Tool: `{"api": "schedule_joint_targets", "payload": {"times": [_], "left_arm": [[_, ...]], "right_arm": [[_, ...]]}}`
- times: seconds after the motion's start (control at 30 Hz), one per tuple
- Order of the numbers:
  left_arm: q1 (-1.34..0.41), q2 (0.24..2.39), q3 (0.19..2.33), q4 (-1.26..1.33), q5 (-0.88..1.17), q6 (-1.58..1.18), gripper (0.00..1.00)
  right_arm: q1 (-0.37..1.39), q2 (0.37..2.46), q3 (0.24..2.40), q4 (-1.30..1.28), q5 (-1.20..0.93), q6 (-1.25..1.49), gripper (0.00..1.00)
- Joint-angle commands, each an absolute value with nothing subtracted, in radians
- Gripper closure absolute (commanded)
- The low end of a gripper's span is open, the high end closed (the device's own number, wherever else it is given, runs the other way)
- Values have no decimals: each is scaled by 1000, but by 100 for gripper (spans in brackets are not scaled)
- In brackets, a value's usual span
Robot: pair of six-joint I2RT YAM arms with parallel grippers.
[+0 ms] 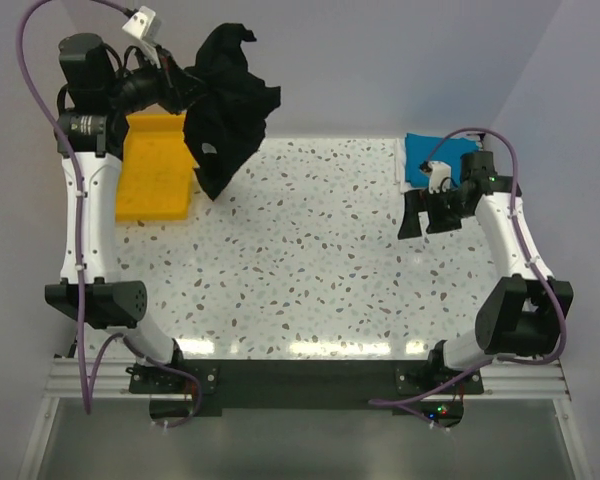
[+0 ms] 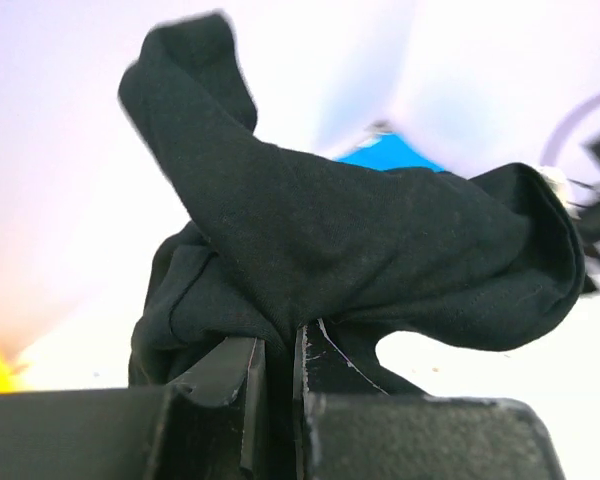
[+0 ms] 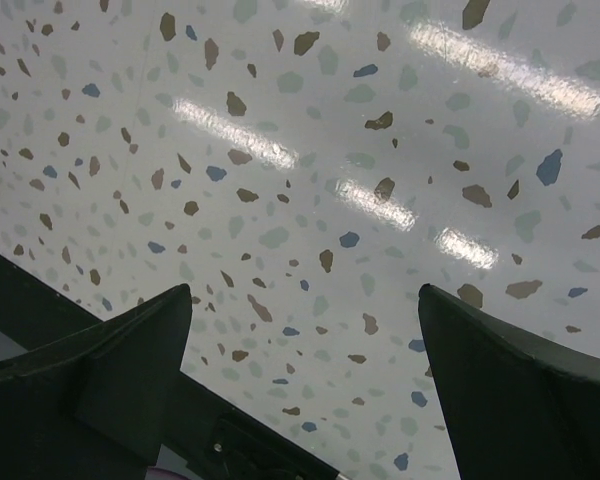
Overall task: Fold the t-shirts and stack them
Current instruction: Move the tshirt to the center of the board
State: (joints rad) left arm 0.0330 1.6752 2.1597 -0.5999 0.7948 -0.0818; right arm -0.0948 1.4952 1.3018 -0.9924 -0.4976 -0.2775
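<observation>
My left gripper (image 1: 188,88) is shut on a black t-shirt (image 1: 227,105) and holds it bunched up, high above the table's far left. In the left wrist view the black t-shirt (image 2: 360,250) is pinched between my closed fingers (image 2: 315,365). A yellow bin lies at the far left of the table. A blue t-shirt (image 1: 435,155) lies at the far right; it also shows in the left wrist view (image 2: 390,155). My right gripper (image 1: 427,213) is open and empty above the table's right side, near the blue t-shirt. In the right wrist view (image 3: 305,305) only bare table shows between the fingers.
The speckled white table (image 1: 310,270) spans the middle of the view. White walls stand at the back and sides. The arm bases sit on a black rail (image 1: 300,375) at the near edge.
</observation>
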Motion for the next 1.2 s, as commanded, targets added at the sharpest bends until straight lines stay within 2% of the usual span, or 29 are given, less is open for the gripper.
{"api": "schedule_joint_targets", "payload": {"times": [0.0, 0.17, 0.37, 0.67, 0.77, 1.0, 1.13, 1.17], "left_arm": [[43, 1595, 2122, -517, 1014, -219, 100], [43, 1543, 2037, -417, 1158, -331, 100], [-31, 1534, 1954, -405, 1137, -298, 100], [-80, 1761, 2256, -460, 936, -219, 100], [-133, 1819, 2335, -462, 893, -163, 100], [-209, 1835, 2416, -190, 870, -238, 100], [-285, 1799, 2355, -138, 912, -244, 100], [-301, 1784, 2282, -120, 939, -242, 100]], "right_arm": [[-97, 1436, 1382, -1023, -526, -273, 1], [-97, 1447, 1436, -1061, -537, -273, 2], [-97, 1434, 1454, -1051, -542, -273, 1], [-97, 1577, 1658, -1123, -561, -307, 1], [-97, 1585, 1632, -1095, -555, -290, 1], [-97, 1454, 1464, -1013, -512, -226, 1], [-97, 1417, 1457, -1018, -471, -241, 1], [-98, 1422, 1476, -1037, -468, -256, 1]]}}
